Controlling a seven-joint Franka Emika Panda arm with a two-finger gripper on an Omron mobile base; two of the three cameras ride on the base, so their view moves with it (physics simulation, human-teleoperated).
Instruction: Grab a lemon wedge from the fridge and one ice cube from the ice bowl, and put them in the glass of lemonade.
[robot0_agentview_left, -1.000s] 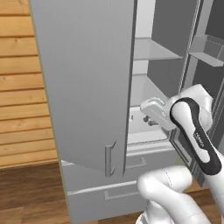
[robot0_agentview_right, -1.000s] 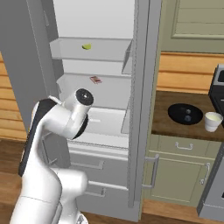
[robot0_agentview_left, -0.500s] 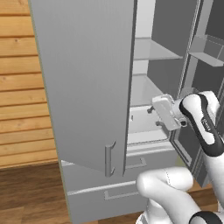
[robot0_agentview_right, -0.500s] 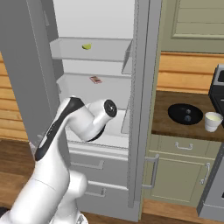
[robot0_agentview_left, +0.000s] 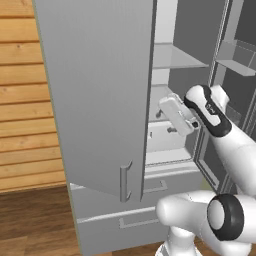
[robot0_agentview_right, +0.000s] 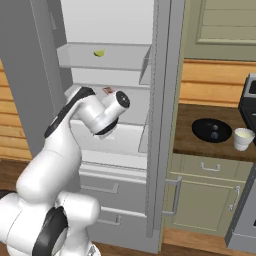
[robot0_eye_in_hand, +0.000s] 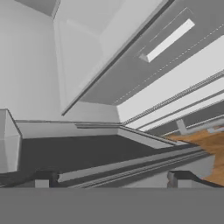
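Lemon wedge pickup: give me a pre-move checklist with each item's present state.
1. Fridge door open: ok.
2. Lemon wedge in sight on the upper shelf: ok.
3. Gripper jaws open, nothing between them: ok.
4. Gripper level with the wedge: not ok; the hand sits at a lower shelf.
5. Ice bowl and glass of lemonade upright on the counter: ok.
6. Reddish bar out of the path: cannot tell.

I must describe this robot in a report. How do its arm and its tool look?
The arm is glossy white, built of rounded segments, with dark grey to black joint bands and round end caps. One dark band carries small white lettering. The tool is a pale grey block; its two small finger tips are dark. No cables show.
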